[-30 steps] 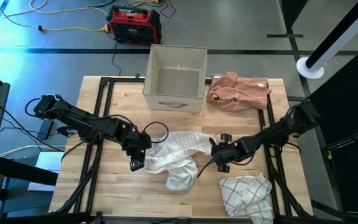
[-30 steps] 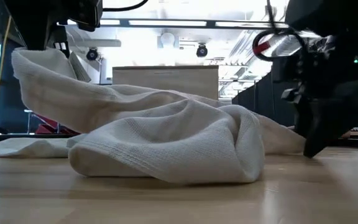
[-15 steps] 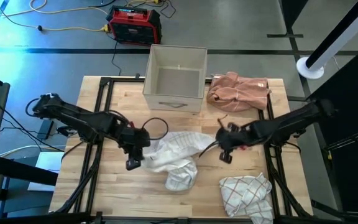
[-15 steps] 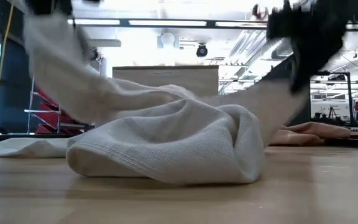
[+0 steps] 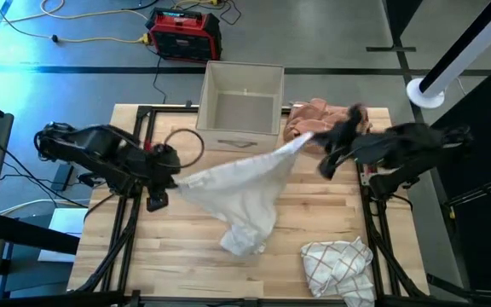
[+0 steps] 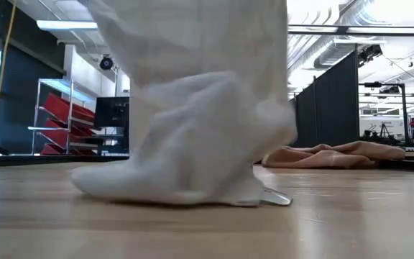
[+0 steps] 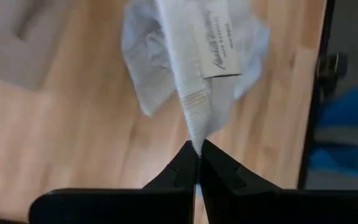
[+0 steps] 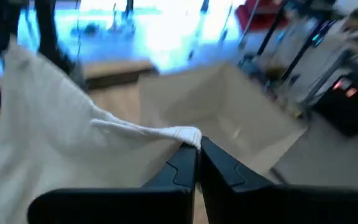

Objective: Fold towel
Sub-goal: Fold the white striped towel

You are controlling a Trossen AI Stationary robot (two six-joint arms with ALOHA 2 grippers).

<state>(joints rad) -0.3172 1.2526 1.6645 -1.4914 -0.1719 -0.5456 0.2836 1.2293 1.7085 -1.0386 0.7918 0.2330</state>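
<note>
A white towel (image 5: 237, 183) is stretched in the air between my two grippers over the middle of the table. Its lower end (image 6: 185, 183) is bunched on the wooden table top. My left gripper (image 5: 172, 177) is shut on the towel's left upper corner, and my right gripper (image 5: 315, 143) is shut on the right upper corner, which is farther back, near the box. The left wrist view shows a sewn-in label (image 7: 216, 34) near the held corner. My left gripper pinches the towel's hemmed corner (image 7: 196, 140) between its two shut fingers, close to the label. That corner is lifted, and the cloth hangs away from the fingers down to the table. My right gripper pinches the towel's other upper corner (image 8: 188, 134), a rolled hem edge, between its two shut fingers. The cloth runs from there toward the left gripper in a fairly taut upper edge and sags below.
An open beige box (image 5: 241, 107) stands at the far middle of the table. Right of it lies a crumpled peach towel (image 5: 314, 115). A checked towel (image 5: 339, 264) lies at the near right corner. Bare wood (image 5: 169, 247) shows at the near left.
Both grippers have risen and drawn apart, the left toward the table's left edge, the right toward the far right. The towel has gone from a crumpled heap to a sheet spread between them; its upper corners are lifted while its lower end has stayed on the table.
</note>
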